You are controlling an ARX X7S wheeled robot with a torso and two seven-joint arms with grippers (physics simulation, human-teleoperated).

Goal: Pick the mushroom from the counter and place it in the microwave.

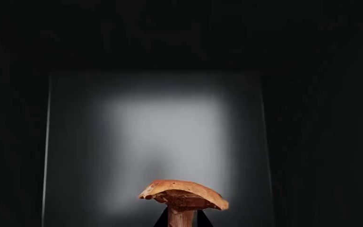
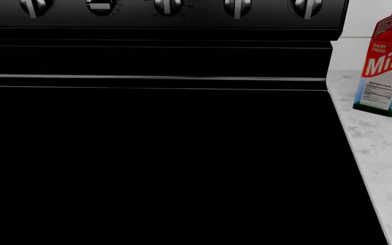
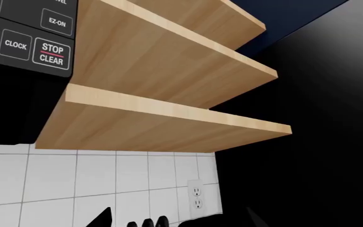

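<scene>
**Mushroom carried into a dark cavity**

Stove [image 2: 155, 153] blackness fills the head view, with the marble tabletop [image 2: 387, 153] at its right edge. In the left wrist view a dark, dimly lit chamber, probably the microwave, surrounds the mushroom [image 1: 183, 195] at lower centre, its stem pinched by the left gripper [image 1: 183, 218]. Next: set it down, release. Whether the right gripper [image 3: 137, 222] is open, I cannot tell.

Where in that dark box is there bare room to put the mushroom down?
The grey floor ahead of the mushroom looks bare, bordered by dark walls on either side and running back into shadow. The only occupied spot is the near edge, where the left jaws close on the mushroom's stem. On the counter, the milk carton and part of a brown object show.
</scene>
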